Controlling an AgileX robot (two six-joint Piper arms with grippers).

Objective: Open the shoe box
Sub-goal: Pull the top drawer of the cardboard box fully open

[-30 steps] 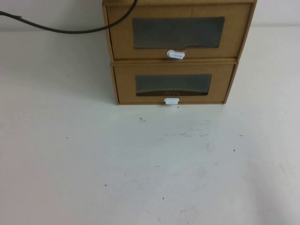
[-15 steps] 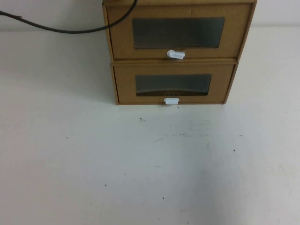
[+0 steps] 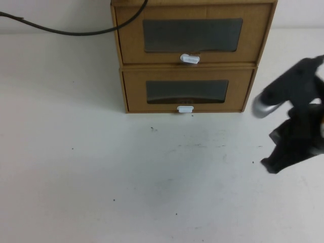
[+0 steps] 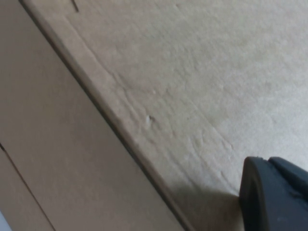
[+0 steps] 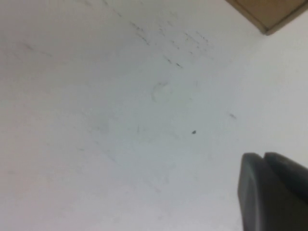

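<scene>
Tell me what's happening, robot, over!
Left gripper shut, close against cardboard. Right gripper shut, above table, right of lower shoe box. Both shoe boxes closed. Black cable clear of lower handle.

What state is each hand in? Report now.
Left hand: closed, empty, near the box.
Right hand: closed, empty, above the table, right of the box.

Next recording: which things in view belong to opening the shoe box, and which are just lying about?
Job: upper box; lower box; upper tab; lower tab; right gripper, shut, over the table right of the boxes; left gripper, shut, close to cardboard.
Lying about: black cable, back left.
</scene>
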